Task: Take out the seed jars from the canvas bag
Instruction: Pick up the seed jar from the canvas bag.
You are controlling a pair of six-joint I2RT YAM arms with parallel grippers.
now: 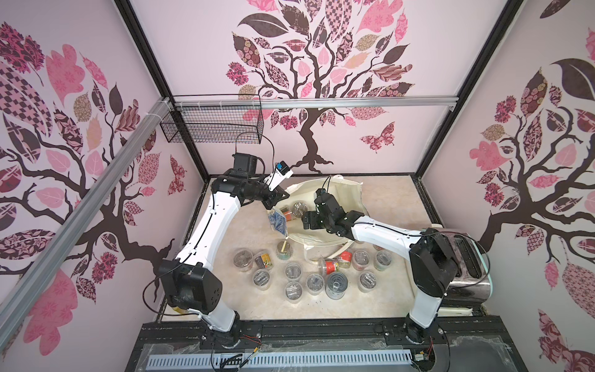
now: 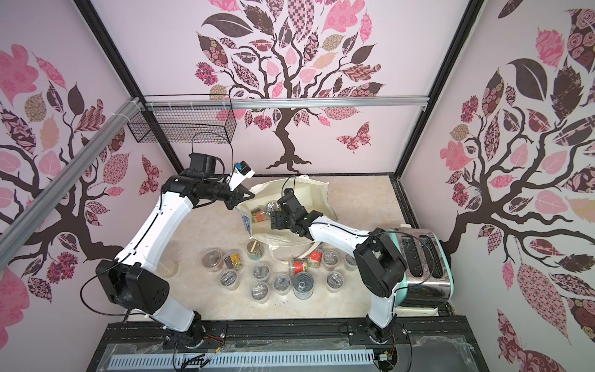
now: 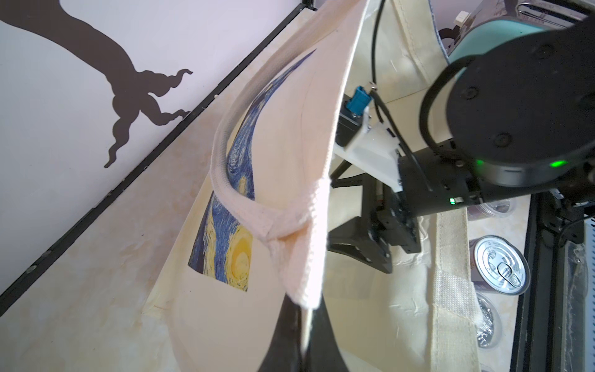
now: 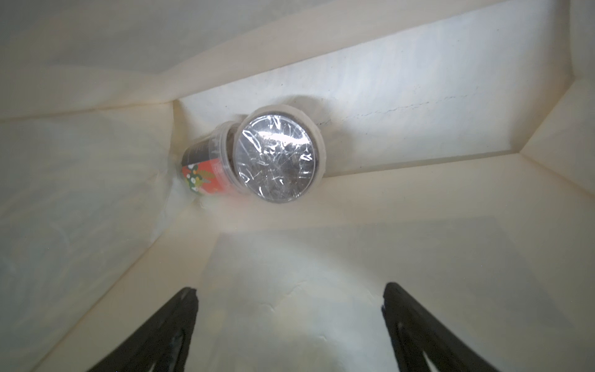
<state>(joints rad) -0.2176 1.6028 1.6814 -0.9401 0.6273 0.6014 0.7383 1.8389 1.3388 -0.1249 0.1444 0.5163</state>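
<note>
left gripper (image 3: pixel 304 322) is clenched on the rim of the cream canvas bag with night-sky print (image 3: pixel 206 322), holding it open. right gripper (image 4: pixel 289 288) is inside, spread wide and empty, facing two small clear round seed jars (image 4: pixel 278 157) in a far corner; advise straddling the nearer jar squarely, clear of cloth. the beige marbled tabletop (image 1: pixel 386 206) sits within pink tree-patterned walls (image 1: pixel 418 145).

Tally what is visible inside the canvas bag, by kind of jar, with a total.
Red-labelled seed jar, lying on its side: 1
Seed jar showing only its clear lid: 1
Total in view inside the canvas bag: 2
</note>
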